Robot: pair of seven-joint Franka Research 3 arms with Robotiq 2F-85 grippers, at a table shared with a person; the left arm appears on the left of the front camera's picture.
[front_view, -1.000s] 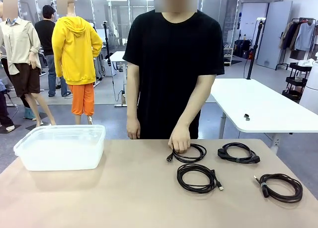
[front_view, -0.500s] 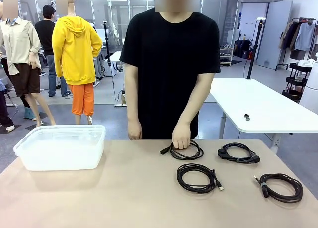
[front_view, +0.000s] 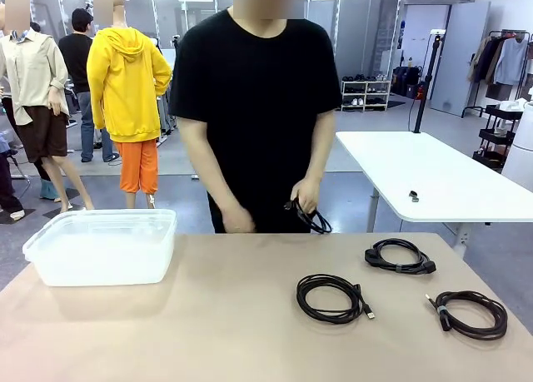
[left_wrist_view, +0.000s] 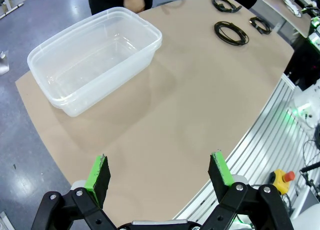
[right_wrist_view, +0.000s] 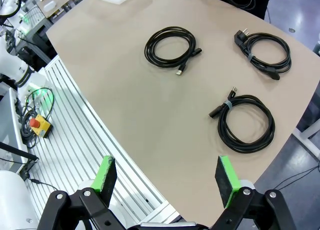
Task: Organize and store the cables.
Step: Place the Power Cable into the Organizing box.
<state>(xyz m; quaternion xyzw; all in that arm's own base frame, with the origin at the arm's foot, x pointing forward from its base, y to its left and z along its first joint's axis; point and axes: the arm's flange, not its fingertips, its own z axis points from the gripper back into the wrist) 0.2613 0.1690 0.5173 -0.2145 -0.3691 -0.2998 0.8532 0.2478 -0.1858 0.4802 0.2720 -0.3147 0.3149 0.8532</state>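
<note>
Three coiled black cables lie on the tan table: one in the middle point(front_view: 331, 298) point(right_wrist_view: 170, 44) point(left_wrist_view: 231, 32), one farther back on the right point(front_view: 400, 255) point(right_wrist_view: 265, 54) point(left_wrist_view: 224, 3), one at the right front point(front_view: 469, 313) point(right_wrist_view: 246, 122) point(left_wrist_view: 260, 25). The person's hand point(front_view: 306, 194) holds another coil point(front_view: 310, 216) up above the table's far edge. My left gripper point(left_wrist_view: 160, 176) hangs open high over the table's near left part, well short of the clear plastic tub point(left_wrist_view: 95, 57) point(front_view: 102, 245). My right gripper point(right_wrist_view: 167, 180) is open above the table's near right edge, away from the cables.
The tub stands empty at the table's left. A slatted metal base point(right_wrist_view: 75, 125) with a red stop button point(right_wrist_view: 36, 124) lies beside the table's front edge. A white table point(front_view: 433, 178) stands behind on the right.
The person has lifted the coil from the table's far side and carried it up, stepping leftwards. Both grippers stay open.
</note>
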